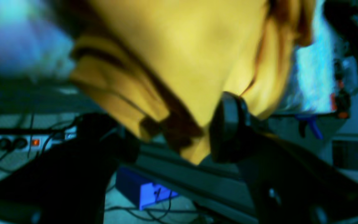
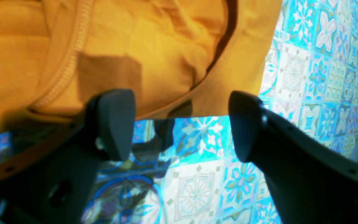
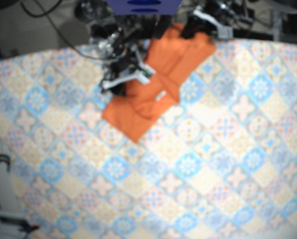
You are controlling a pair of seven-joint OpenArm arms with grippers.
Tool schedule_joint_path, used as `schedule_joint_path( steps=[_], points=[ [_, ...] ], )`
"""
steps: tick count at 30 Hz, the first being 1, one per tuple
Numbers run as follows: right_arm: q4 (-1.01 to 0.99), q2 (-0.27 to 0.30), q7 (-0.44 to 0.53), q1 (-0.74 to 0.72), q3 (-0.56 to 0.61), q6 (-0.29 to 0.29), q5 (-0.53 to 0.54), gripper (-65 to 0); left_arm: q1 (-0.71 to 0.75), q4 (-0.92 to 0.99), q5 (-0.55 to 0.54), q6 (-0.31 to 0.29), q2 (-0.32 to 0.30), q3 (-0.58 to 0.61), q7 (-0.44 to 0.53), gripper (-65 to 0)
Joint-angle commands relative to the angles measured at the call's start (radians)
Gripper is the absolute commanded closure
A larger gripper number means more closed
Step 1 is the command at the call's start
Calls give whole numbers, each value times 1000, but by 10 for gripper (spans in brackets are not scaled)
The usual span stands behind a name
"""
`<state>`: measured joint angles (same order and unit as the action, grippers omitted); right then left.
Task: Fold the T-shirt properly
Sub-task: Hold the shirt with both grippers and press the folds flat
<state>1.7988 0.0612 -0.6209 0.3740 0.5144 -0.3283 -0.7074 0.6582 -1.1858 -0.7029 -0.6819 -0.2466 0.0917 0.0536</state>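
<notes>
Step in hand: a mid-fold judgement. The T-shirt (image 3: 153,94) already lies partly doubled, with layers overlapping near its middle, and both arms are working at its far end.
Next move: probably a clean pinch on the hem on the right arm's side, then a carry across. That calls for the two arms to move together so the cloth does not drag or bunch.
Right arm: on the left of the base view, reaching over the shirt's left edge and tilted low toward the bench (image 3: 213,164).
Right claw (image 2: 182,127): spread wide and gripping nothing. The shirt's stitched hem lies just beyond the fingertips (image 2: 117,124), with bare tile pattern showing in the gap.
T-shirt position: at the far middle of the bench, set on a diagonal. Its near corner points toward the bench's centre and its far corner reaches the back edge.
Left arm: on the right of the base view, at the back edge over the shirt's far corner. Its camera looks out past the bench.
Left claw (image 1: 177,130): cloth bunches between the fingers, but the blur hides whether they press on it, so I cannot tell.
</notes>
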Motion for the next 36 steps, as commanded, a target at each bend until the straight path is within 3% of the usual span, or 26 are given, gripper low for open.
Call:
schedule_joint_path(
  steps=[1, 14, 18, 22, 33, 36],
  points=[
    [16, -5, 14, -3, 2, 10, -5, -449, 12, -26, -10, -16, -4, -7, 21, -328],
    [3, -5, 17, 9, 2, 10, -5, -449, 10, -29, -8, -16, -3, -4, 21, -302],
    [3, -5, 17, 10, 2, 10, -5, -449, 8, -29, -8, -16, -3, -4, 21, -175],
    [3, -5, 16, 10, 2, 10, -5, -449, 7, -29, -8, -16, -1, -4, 21, 0],
    [3, -5, 17, 24, -3, 10, -5, -449, 8, -65, 2, -16, -4, 0, 19, 0],
    [3, -5, 17, 26, -6, 10, -5, -449, 8, -96, 2, -16, -13, -2, -22, 0]
  ],
)
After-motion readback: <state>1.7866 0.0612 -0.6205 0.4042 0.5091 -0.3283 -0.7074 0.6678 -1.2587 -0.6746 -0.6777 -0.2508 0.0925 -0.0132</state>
